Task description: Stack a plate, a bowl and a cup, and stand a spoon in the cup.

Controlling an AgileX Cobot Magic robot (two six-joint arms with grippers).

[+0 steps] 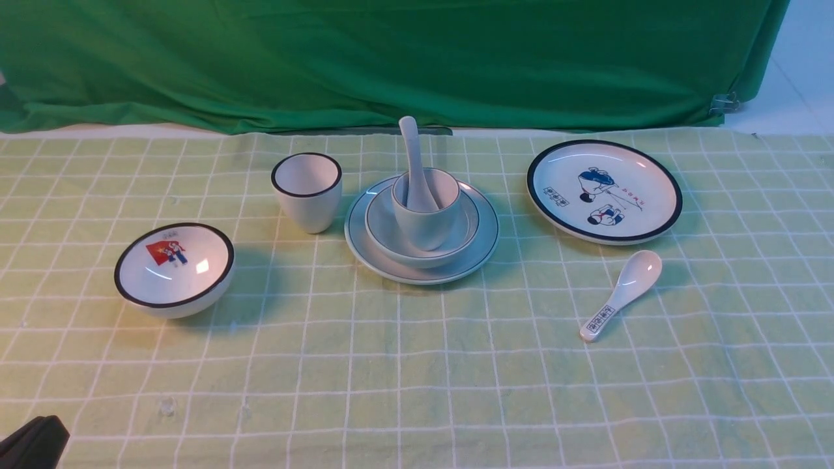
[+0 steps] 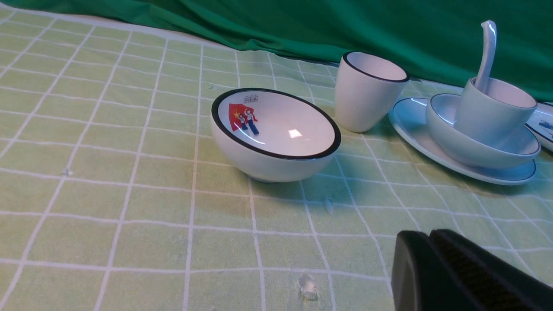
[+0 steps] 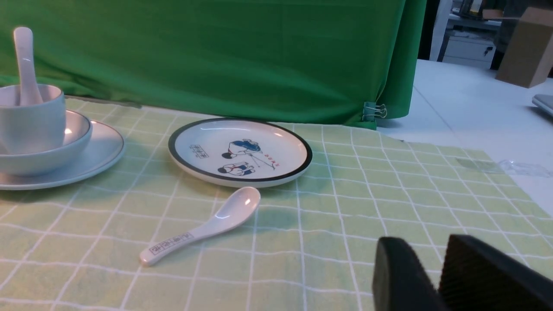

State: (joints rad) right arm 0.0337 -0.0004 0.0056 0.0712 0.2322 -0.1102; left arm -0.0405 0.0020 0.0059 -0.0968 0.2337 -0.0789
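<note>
Well, the plate (image 1: 456,260) sits mid-desk with the bowl (image 1: 384,234) on it, the cup (image 1: 423,228) inside, the spoon (image 1: 412,156) standing at twelve o'clock. Left claw (image 2: 427,242) shut and empty; right claw (image 3: 432,255) slightly parted, holding nothing.

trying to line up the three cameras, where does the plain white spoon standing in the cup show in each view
Front view: the spoon stands in the cup at the centre, handle up.
Left wrist view: spoon near the right edge, upper part.
Right wrist view: spoon at the far left, upper part.
Shared landmark: the green backdrop cloth behind it in all three.
</note>
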